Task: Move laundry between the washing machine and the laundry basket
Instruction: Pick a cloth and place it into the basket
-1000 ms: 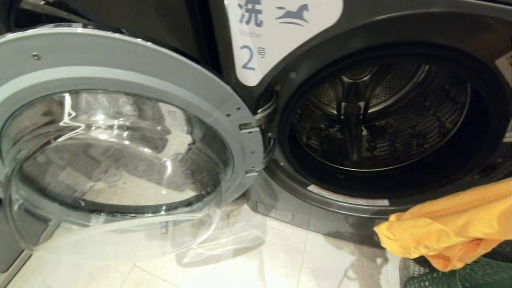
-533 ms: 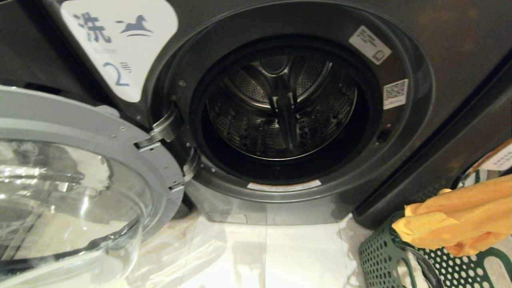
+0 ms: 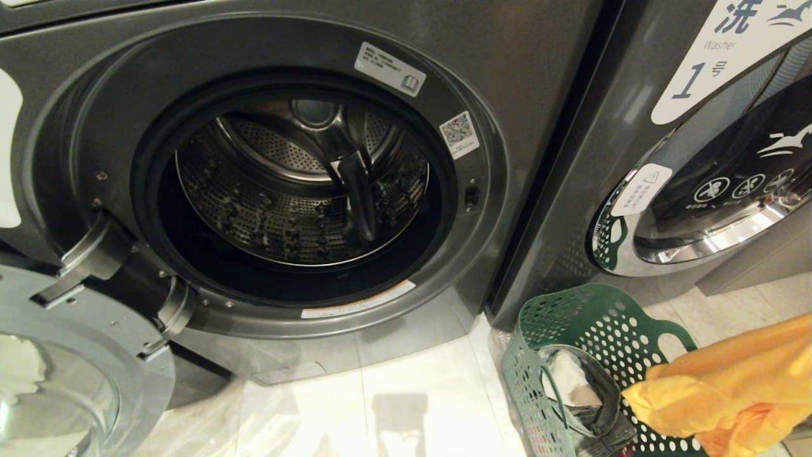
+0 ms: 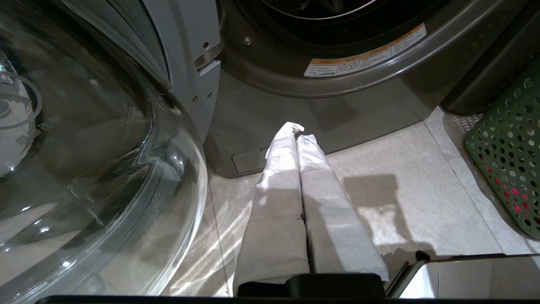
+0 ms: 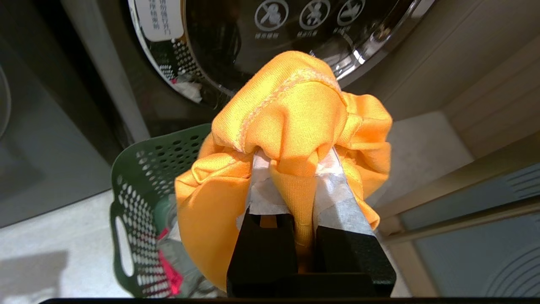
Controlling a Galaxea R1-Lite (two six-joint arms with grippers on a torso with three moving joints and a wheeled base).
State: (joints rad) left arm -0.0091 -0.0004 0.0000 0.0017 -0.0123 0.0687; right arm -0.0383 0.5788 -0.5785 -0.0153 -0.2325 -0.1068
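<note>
Washing machine: we see the dark grey washing machine (image 3: 539, 95) straight ahead in the head view, its round opening uncovered and its perforated steel drum (image 3: 298, 190) holding no clothes that we can make out.
Door: the machine's door (image 3: 70, 355) stands swung out on the hinge at our left, its bulging glass bowl filling much of the left wrist view (image 4: 84, 160).
Laundry basket: the green laundry basket (image 3: 590, 317) sits on the pale tiled floor (image 3: 406, 393), near the right front corner of the open machine and in front of the neighbouring machine (image 3: 717, 184) marked "1", whose chrome-rimmed door is closed.
Laundry in the basket: we find a grey-blue denim garment (image 3: 599, 416) lying inside with a white patch on it, and red cloth (image 5: 171, 274) showing through the holes low down.
Right gripper: our right gripper (image 5: 291, 169) is raised above the basket's right side, its paper-wrapped fingers (image 5: 261, 185) pinched tight on a bunch of the yellow-orange garment (image 3: 736, 387); the cloth billows over the fingertips and hangs toward the basket.
Left gripper: our left gripper (image 4: 297, 131) hangs low over the floor in front of the machine's base, beside the open door, its wrapped fingers (image 4: 278, 177) pressed together with nothing between them.
</note>
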